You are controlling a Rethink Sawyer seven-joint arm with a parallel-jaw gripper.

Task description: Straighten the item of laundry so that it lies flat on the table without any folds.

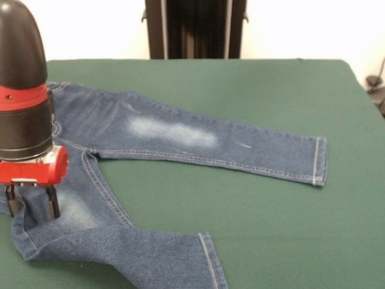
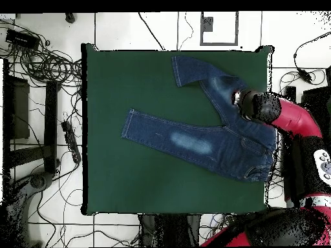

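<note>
Risk assessment: the gripper (image 1: pixel 32 203) is hanging over the jeans (image 1: pixel 180 135) at the seat and upper thigh of the leg that is running toward the camera-side edge of the table (image 1: pixel 283 90) in the front view. Its two dark fingers (image 1: pixel 53 203) are standing fully apart with their tips at the denim surface. Whether any cloth is lying between them cannot be determined, so the gripper is being treated as fully open and holding nothing visible.

Probable faults from this position:
- A pinch here is likely taking up both layers of denim, so a pull is dragging the whole garment instead of spreading one leg.
- The garment is lying against one side edge of the table; in the overhead view the waistband is sitting at that edge. A pull toward that edge is risking denim sliding off the table.
- A downward press without a grasp is likely bunching the cloth into new folds.

Condition of the garment: the jeans are blue denim with a faded whitish patch on each thigh and tan stitching. One leg is lying flat and straight toward the middle of the table. The other leg is bending toward the middle of the camera-side edge, with a crease near its upper part. The legs are spread well apart.
</note>
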